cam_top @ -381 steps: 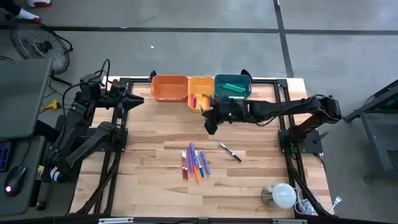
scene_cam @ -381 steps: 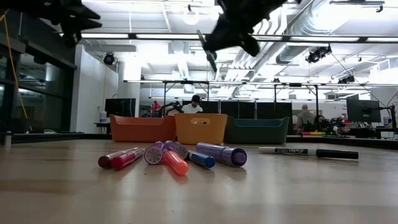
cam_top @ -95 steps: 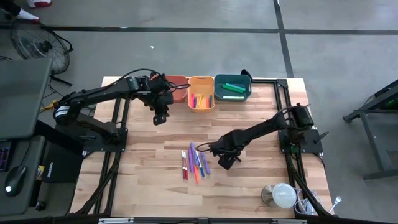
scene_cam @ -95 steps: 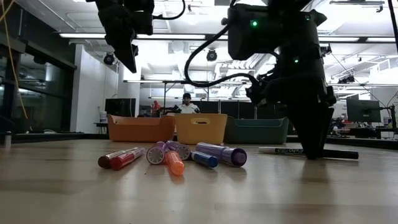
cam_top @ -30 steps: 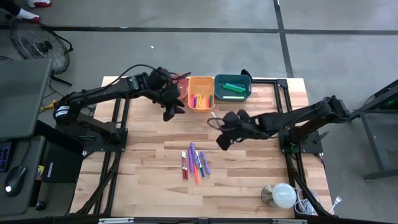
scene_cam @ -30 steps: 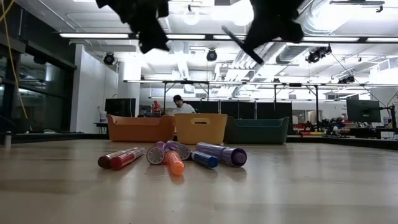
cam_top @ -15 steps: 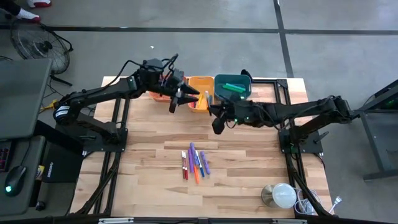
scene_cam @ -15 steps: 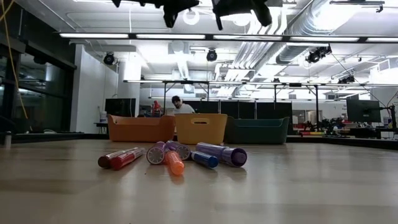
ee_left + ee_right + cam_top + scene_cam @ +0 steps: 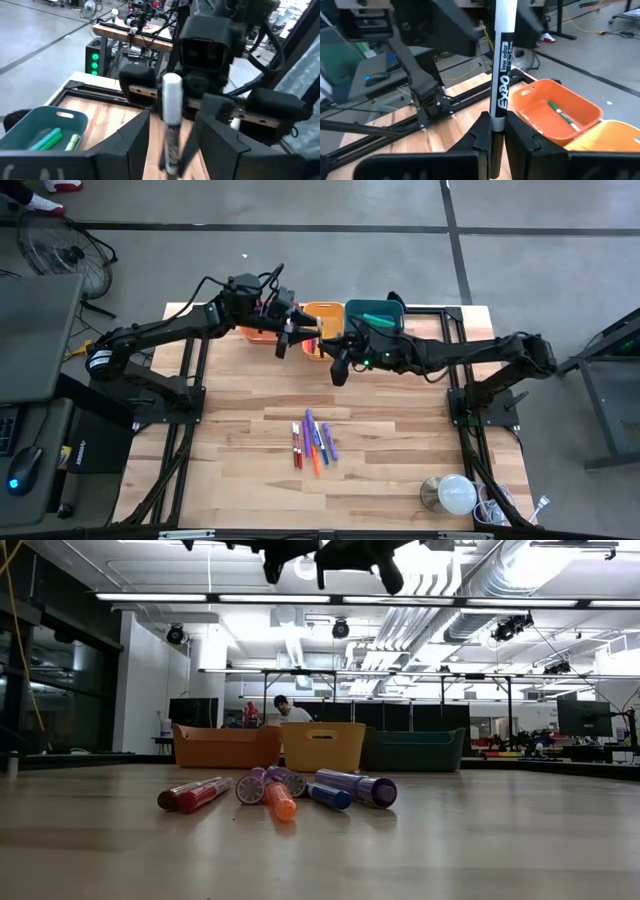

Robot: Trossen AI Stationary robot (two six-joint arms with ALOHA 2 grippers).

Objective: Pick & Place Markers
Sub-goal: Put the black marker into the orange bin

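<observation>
My right gripper is shut on a white marker printed EXPO, high above the table near the bins. My left gripper is open. Its two fingers stand either side of the marker's free white end with a gap to each. In the high view my left gripper faces my right gripper. Several coloured markers lie side by side on the table's middle and also show in the low view. My right gripper pinches the white marker between its two fingers near its dark end. It comes from the table's right. The marker stands crosswise to these fingers, its white end between my left gripper's fingers. It is lifted clear of the table.
Orange, yellow and teal bins stand in a row at the far edge. The orange bin holds a green marker, and the teal bin holds green ones. A white round object sits at the near right corner.
My right gripper has carried the white marker up and toward the table's far edge and left, out of the low view. My left gripper has swung toward the table's right, turned toward the marker, and now has its open fingers around the marker's free end.
</observation>
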